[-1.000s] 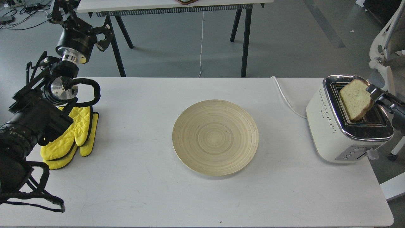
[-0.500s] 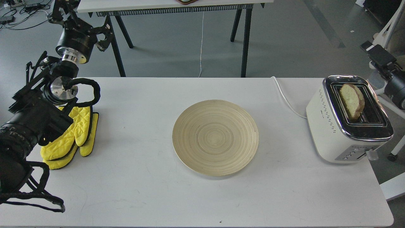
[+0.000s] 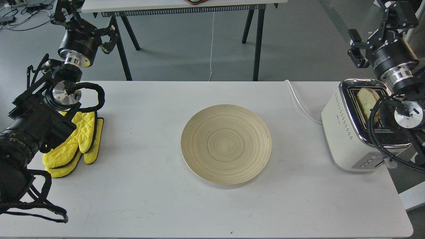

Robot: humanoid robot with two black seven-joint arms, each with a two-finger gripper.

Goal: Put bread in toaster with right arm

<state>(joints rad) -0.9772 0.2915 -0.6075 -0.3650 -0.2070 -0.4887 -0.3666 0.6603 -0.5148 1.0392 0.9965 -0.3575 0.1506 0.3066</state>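
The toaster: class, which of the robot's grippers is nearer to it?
Right. The right gripper hangs just above and behind the toaster. The left gripper is far across the table, beyond the yellow mitts.

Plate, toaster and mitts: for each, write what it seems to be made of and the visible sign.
The plate looks like bamboo or wood, matte, with fine concentric rings. The toaster seems to have a cream body, plastic or painted metal, under a polished chrome top that reflects light. The mitts look like yellow quilted fabric, with diamond stitching and dark edge trim.
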